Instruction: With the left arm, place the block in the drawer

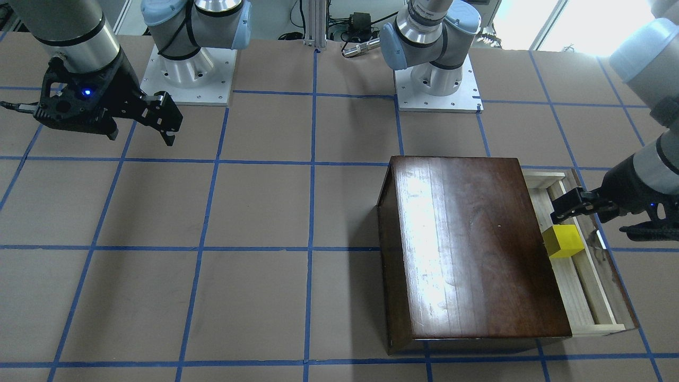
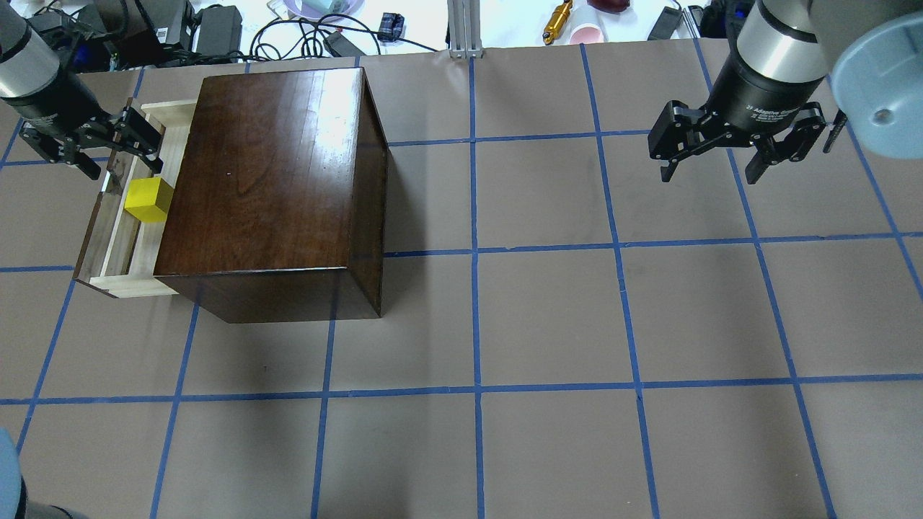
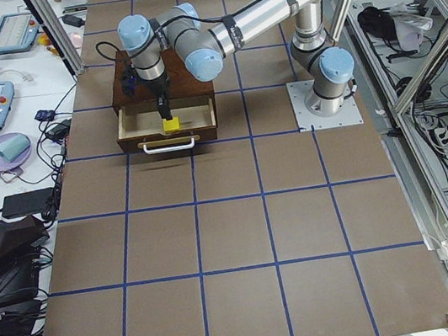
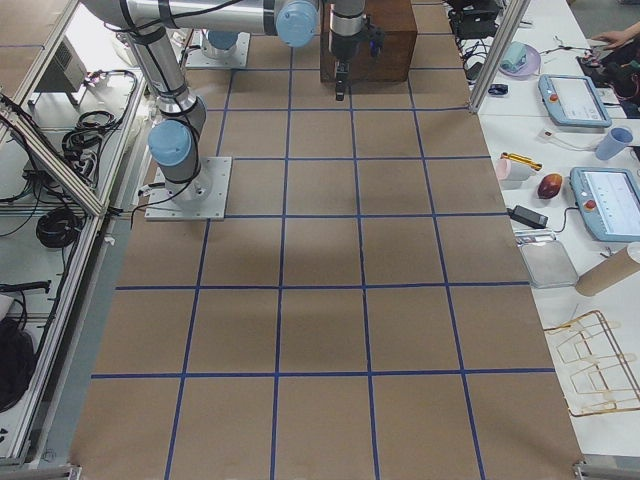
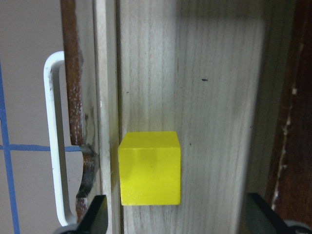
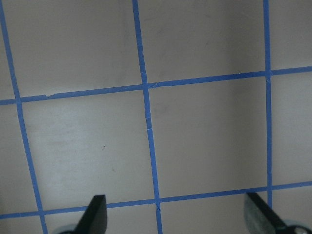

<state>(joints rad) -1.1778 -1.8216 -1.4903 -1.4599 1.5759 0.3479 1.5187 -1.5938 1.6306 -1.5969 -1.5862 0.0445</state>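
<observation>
**Block in the open drawer, left claw spread above it**

On my overhead feed the dark-brown wooden cabinet (image 2: pixel 267 173) stands on the taped table (image 2: pixel 548 317). Its drawer (image 2: pixel 119 241) is pulled out toward 9 o'clock. The yellow block (image 2: pixel 148 201) sits on the drawer's pale wood floor, right at the cabinet's 9 o'clock edge and roughly halfway along the drawer's length.

The left gripper (image 2: pixel 122 162) hangs over the drawer at about 11 o'clock from the block, with its 2 fingers spread wide and nothing between them. In the left wrist feed the block fills the lower middle of the picture. 1 black fingertip (image 5: pixel 95 217) shows at 7 o'clock of it and the other at 4 o'clock, and neither one touches the cube. In that same feed the block lies just beside the drawer's pale front board, at the board's 3 o'clock. I cannot tell whether the 2 actually touch. The white handle (image 5: pixel 53 141) curves off the brown front panel beyond that board.

The right gripper (image 2: pixel 710 173) sits well apart from the cabinet, out at 3 o'clock on the overhead feed. Its fingers are spread and empty, and the right wrist feed shows only brown table and blue tape lines under it.
</observation>
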